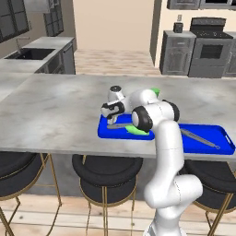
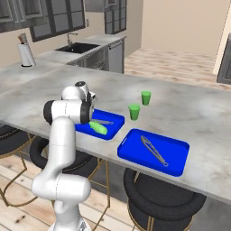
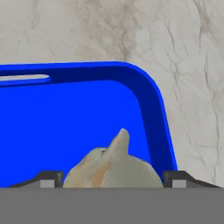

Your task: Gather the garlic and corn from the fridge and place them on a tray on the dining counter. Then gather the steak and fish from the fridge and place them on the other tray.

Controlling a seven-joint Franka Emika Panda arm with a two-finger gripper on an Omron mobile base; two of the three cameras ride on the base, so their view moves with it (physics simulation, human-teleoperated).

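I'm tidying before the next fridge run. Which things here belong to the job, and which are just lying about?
Job:
garlic
corn
tray
other tray
dining counter
gripper, open, garlic between its tips

Lying about:
two green cups
tongs
stools
paper towel roll

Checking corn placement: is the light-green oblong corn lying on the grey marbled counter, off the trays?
No: the light-green oblong corn lies inside the bright-blue tray beside the arm.
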